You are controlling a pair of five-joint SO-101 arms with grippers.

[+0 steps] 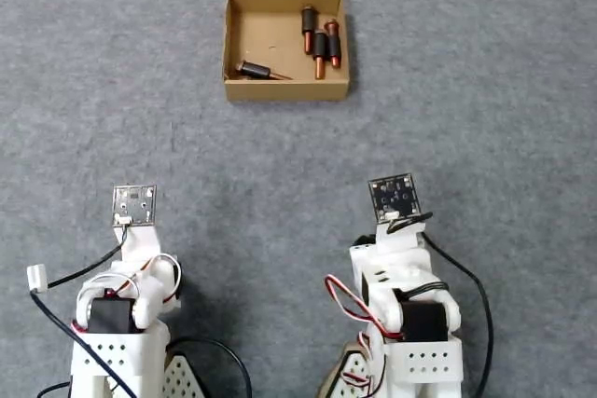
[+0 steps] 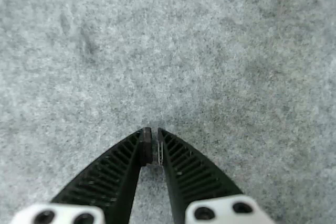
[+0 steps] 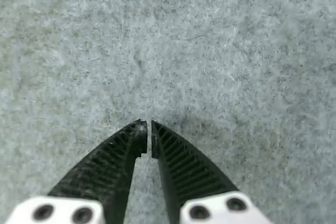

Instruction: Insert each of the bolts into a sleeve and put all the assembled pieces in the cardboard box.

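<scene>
Grey felt table [image 1: 280,156], left gripper [image 2: 151,146] closed, empty, right gripper [image 3: 147,138] closed, empty

Table cover [image 1: 485,118] was fuzzy matt grey cloth. Cardboard box [image 1: 285,91] looked matt, brown. Bolts [image 1: 320,69] shone coppery metal; sleeves [image 1: 320,46] were matt black.

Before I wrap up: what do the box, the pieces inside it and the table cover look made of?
Cardboard box: plain brown cardboard, matte, with folded walls. Assembled pieces: copper-coloured bolts, likely metal; dark matte sleeves, perhaps rubber or plastic. Table cover: grey fuzzy fabric, felt or carpet by its nap.
</scene>
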